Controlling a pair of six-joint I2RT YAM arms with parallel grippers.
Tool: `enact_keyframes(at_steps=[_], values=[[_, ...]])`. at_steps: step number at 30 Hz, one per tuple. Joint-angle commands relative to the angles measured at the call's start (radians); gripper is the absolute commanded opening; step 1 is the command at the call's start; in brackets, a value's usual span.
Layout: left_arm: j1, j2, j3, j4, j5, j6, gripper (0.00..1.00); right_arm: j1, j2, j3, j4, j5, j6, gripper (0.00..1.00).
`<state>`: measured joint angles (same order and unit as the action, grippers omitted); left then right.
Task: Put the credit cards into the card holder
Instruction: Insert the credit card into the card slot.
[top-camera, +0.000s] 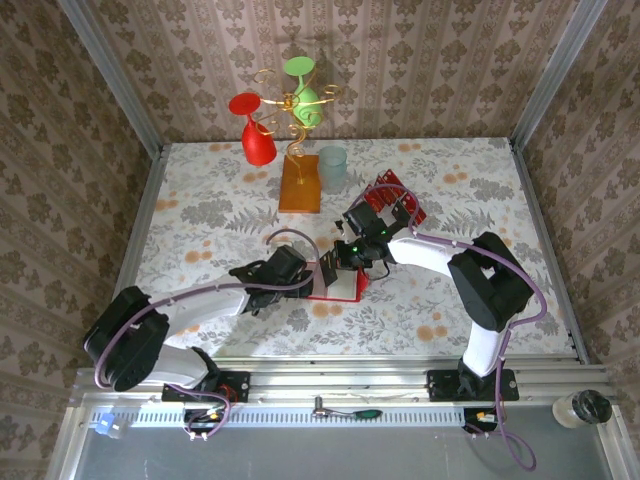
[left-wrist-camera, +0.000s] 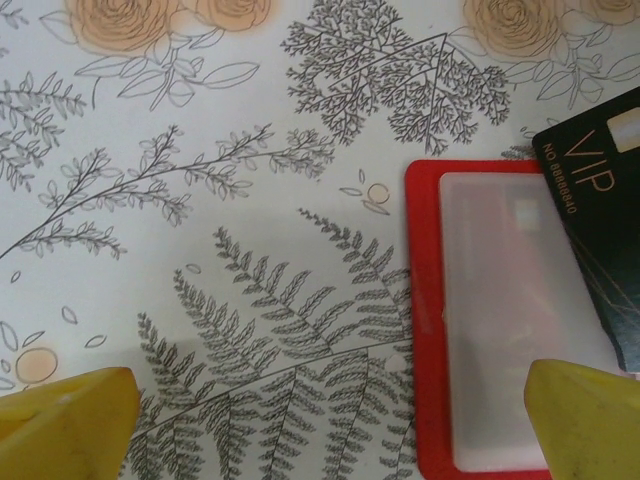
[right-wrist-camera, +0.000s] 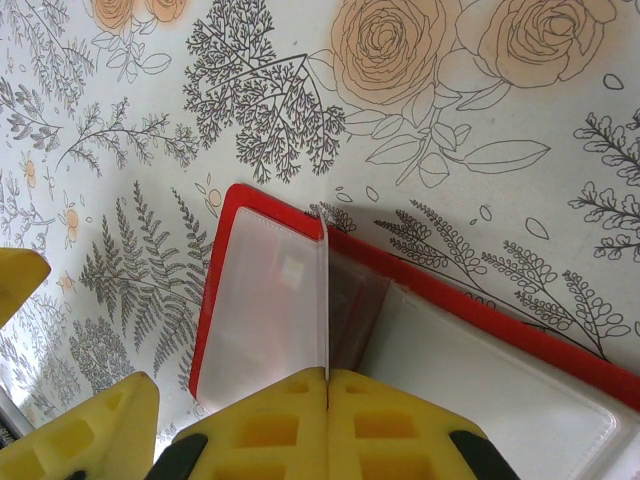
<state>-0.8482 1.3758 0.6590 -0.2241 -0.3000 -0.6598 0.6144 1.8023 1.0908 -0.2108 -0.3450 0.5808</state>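
Feeding a card into a pocket is the fiddly bit here imo. Right gripper (right-wrist-camera: 327, 382) is clamped on a thin card seen edge-on, which I take to be the dark VIP card (left-wrist-camera: 598, 210). It stands tilted up over the opened red card holder (left-wrist-camera: 480, 320), with its edge meeting the fold between the pale pockets, though I can't tell if it's actually in yet. The holder lies flat on the flowery desk (left-wrist-camera: 200, 230) between the two arms. Left gripper (left-wrist-camera: 325, 430) hangs spread wide with nothing in it, one finger right by the holder's corner. My take: press that finger onto the red border first so the holder can't skate, then lay the card shallow and slide it along the pocket rather than stabbing down. The other credit cards (top-camera: 398, 203) sit well apart at the back right.
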Motion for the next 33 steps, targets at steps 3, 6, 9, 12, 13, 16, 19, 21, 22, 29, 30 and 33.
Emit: enact_keyframes(at_steps=[3, 6, 9, 12, 13, 16, 19, 21, 22, 29, 30, 33], values=[[0.007, 0.057, 0.041, 0.017, 0.005, 0.046, 1.0, 0.01, 0.037, -0.013, -0.016, -0.006, 0.007, 0.0], [0.007, 0.086, 0.045, 0.026, 0.005, 0.059, 1.0, 0.009, 0.036, -0.014, -0.013, -0.01, 0.01, 0.0], [0.006, 0.105, 0.044, 0.023, -0.003, 0.071, 1.0, 0.008, 0.038, -0.014, -0.012, -0.011, 0.011, 0.0], [0.007, 0.11, 0.033, 0.016, -0.014, 0.069, 1.0, 0.008, 0.038, -0.012, -0.014, -0.017, 0.011, 0.0], [0.006, 0.111, 0.027, 0.015, -0.017, 0.065, 1.0, 0.008, 0.037, -0.011, -0.015, -0.02, 0.011, 0.0], [0.006, 0.108, 0.013, 0.003, -0.027, 0.053, 1.0, 0.008, 0.025, -0.003, -0.023, -0.036, 0.011, 0.0], [0.005, 0.104, -0.002, -0.001, -0.031, 0.04, 1.0, 0.006, -0.015, 0.006, -0.025, -0.05, 0.02, 0.0], [0.004, 0.104, -0.005, -0.01, -0.034, 0.032, 1.0, 0.0, -0.052, 0.006, -0.021, -0.052, 0.03, 0.0], [0.004, 0.104, -0.008, -0.012, -0.036, 0.028, 1.0, -0.002, -0.067, 0.004, -0.019, -0.05, 0.036, 0.0], [0.005, 0.104, -0.016, -0.018, -0.041, 0.014, 1.0, -0.01, -0.167, -0.098, 0.089, 0.003, 0.127, 0.0], [0.005, 0.104, -0.016, -0.02, -0.042, 0.013, 1.0, -0.011, -0.179, -0.125, 0.12, 0.012, 0.145, 0.0], [0.002, 0.1, -0.018, -0.026, -0.043, 0.009, 1.0, -0.01, -0.207, -0.207, 0.23, 0.029, 0.206, 0.0]])
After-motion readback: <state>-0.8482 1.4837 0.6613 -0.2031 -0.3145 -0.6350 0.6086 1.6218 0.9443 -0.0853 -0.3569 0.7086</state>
